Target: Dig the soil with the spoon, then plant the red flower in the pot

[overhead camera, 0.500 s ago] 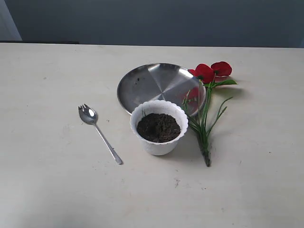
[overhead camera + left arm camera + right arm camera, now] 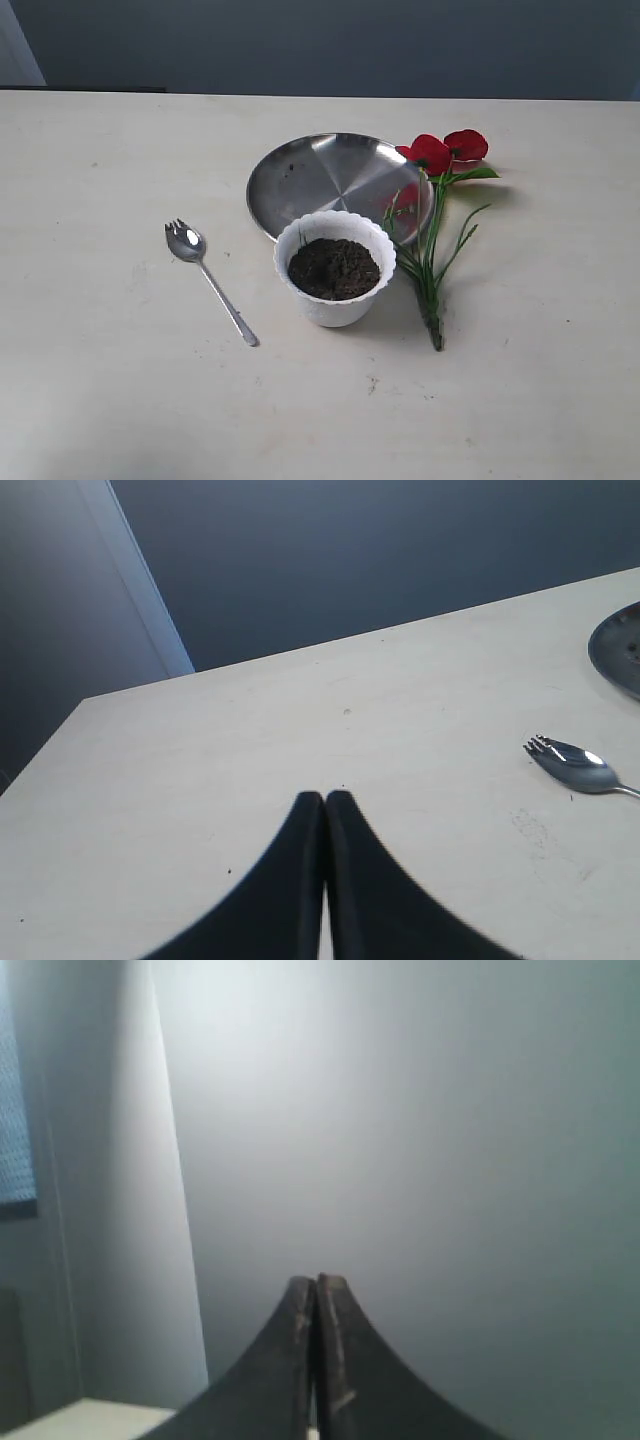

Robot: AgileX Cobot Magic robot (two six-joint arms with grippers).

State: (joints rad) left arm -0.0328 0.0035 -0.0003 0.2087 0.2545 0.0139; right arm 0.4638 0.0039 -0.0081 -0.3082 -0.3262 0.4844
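- Pot (image 2: 335, 300), white, holding soil (image 2: 334, 268); plate (image 2: 330, 175) behind.
- Spoon (image 2: 207, 277) left; red flower (image 2: 440, 200) right, flat on tabletop (image 2: 120, 400).
- Left end effector (image 2: 324, 798), right end effector (image 2: 316, 1282): clenched, empty.

Looks like a lab test bench to me: a pale tabletop (image 2: 100, 400) set against a flat grey-blue wall (image 2: 350, 45) at twelve o'clock.
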